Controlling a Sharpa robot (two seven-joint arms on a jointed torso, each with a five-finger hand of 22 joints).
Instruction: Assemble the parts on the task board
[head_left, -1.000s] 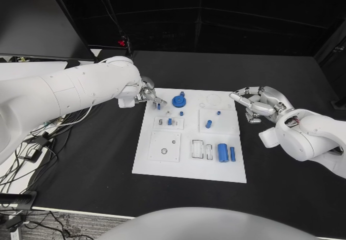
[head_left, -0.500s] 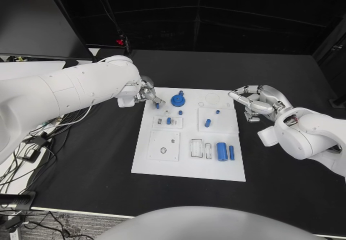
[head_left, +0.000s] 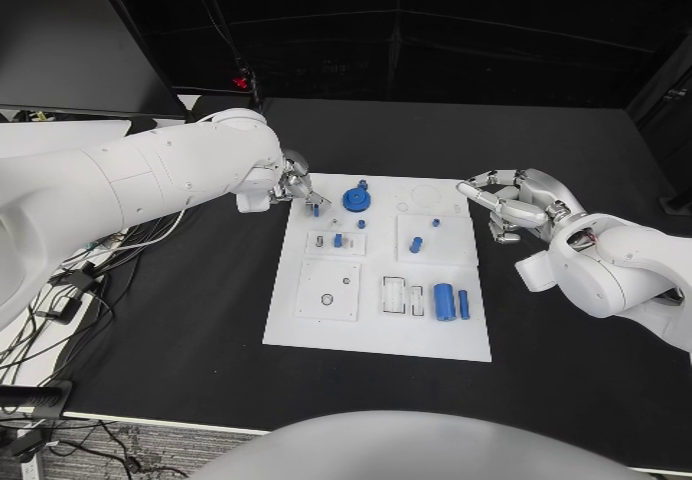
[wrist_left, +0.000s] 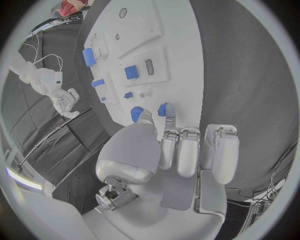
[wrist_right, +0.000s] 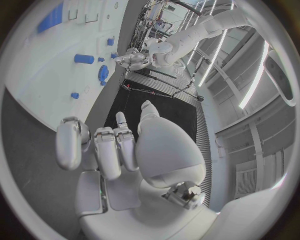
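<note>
Black surface lies under everything, and the white task board sits in the middle of it. Left robot hand is at the far left corner of the board. Its fingertips look pinched on a small blue peg, which stands right at the board's far left edge, though the pinch is tiny and hard to be sure of. Just beside it is a round blue gear on the board. Right robot hand waits just off the board's far right edge, fingers loosely apart, holding nothing.

More blue parts lie further out: a short blue pin near the middle, and two long blue bars near the front right.

To do this step well, I think the left hand should keep the peg straight up, line it over its hole, and push down slowly. If it tips, it may jam or slip out. The right hand should stay clear so it does not bump the board.
</note>
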